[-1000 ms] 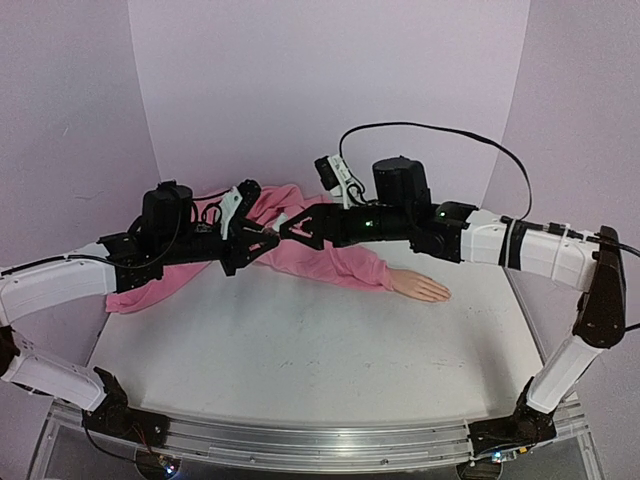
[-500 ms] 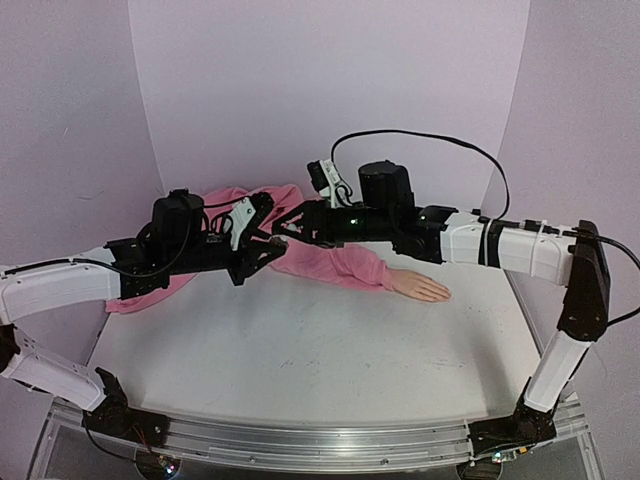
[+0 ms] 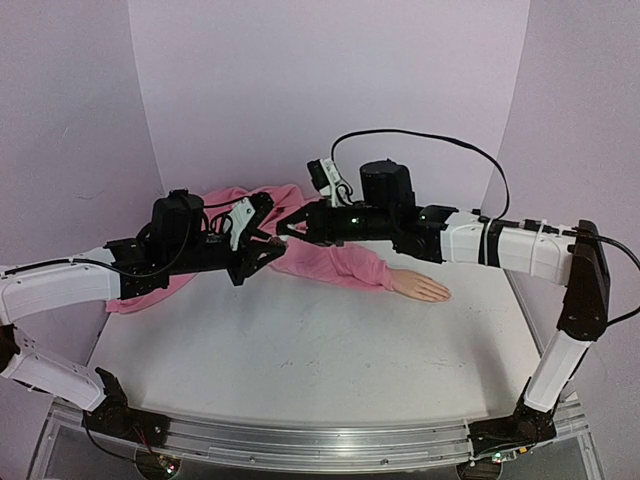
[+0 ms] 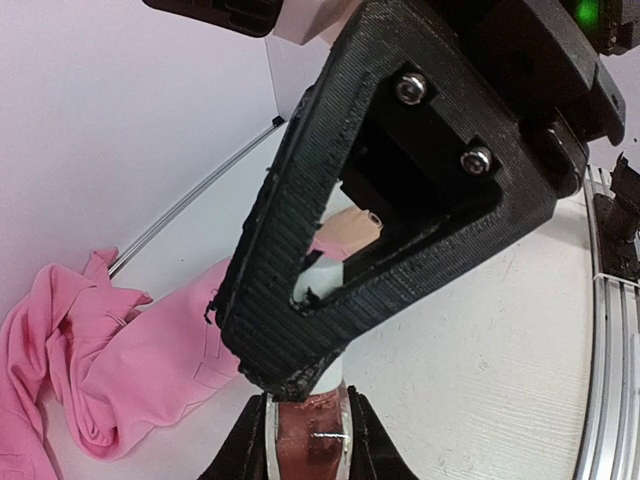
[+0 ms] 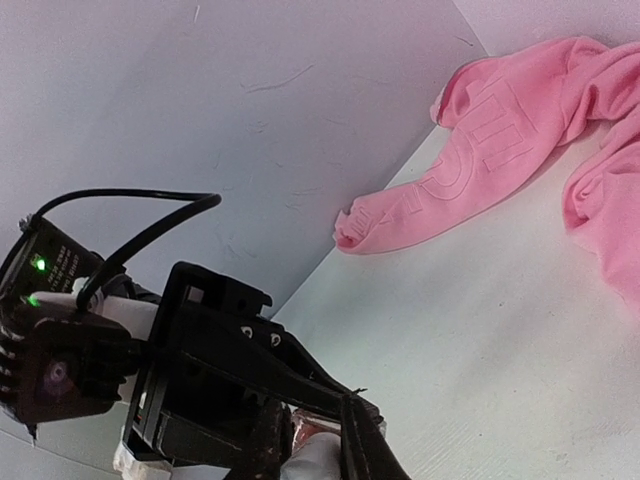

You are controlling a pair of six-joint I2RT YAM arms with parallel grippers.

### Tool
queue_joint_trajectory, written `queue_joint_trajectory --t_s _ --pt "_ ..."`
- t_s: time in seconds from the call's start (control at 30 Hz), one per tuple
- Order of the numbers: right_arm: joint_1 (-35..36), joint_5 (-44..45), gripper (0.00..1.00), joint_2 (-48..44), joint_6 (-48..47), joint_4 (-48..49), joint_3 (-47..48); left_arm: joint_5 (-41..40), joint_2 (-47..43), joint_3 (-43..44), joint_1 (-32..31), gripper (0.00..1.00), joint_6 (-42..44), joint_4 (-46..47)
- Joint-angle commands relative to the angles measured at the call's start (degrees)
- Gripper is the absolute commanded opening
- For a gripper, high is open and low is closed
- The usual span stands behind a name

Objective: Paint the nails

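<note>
On table [image 3: 300,350] right of centre, mannequin hand [image 3: 420,287] lies flat, nails [image 3: 441,295] too small to resolve. Behind it, left gripper [image 3: 268,238] clamped on bottle [image 4: 308,445], right gripper [image 3: 290,228] pinching its cap [image 4: 318,280] -- both above pink sleeve [image 3: 340,265], which runs out to the mannequin hand

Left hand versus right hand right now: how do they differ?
The left hand clamps the pinkish bottle by its body; the right hand grips its pale cap. The left hand points rightward, the right hand leftward. Both meet at one bottle, near the pink sleeve.
</note>
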Motion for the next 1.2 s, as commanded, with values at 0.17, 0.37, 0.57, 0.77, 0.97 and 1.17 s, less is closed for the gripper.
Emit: queue_joint_trajectory --t_s 0.17,0.37,0.57,0.77,0.97,1.17 --pt "0.3 -19.7 0.0 -2.5 -18.6 3.5 0.4 35.4 -0.6 2.0 7.5 0.0 -8.4 2.5" --pt "0.3 -40.5 0.0 -5.5 -29.6 2.1 -2.4 53.7 0.8 3.7 9.5 0.0 -9.8 2.4" --pt "0.3 -28.9 0.25 -7.1 -26.9 0.7 -2.5 48.2 0.1 3.2 9.4 0.0 -8.3 2.4" --pt "-0.1 4.7 0.84 -11.3 -17.8 -1.8 -5.2 17.5 -2.7 0.2 8.9 0.0 -6.6 2.4" --pt "-0.2 3.9 0.92 -8.2 -9.4 -2.4 -2.5 2.3 -4.3 -1.2 6.4 0.0 -4.3 2.5" --pt "-0.2 0.1 0.87 -2.6 -3.7 -2.3 2.7 -0.9 -4.3 -1.2 4.0 0.0 -2.2 2.4"
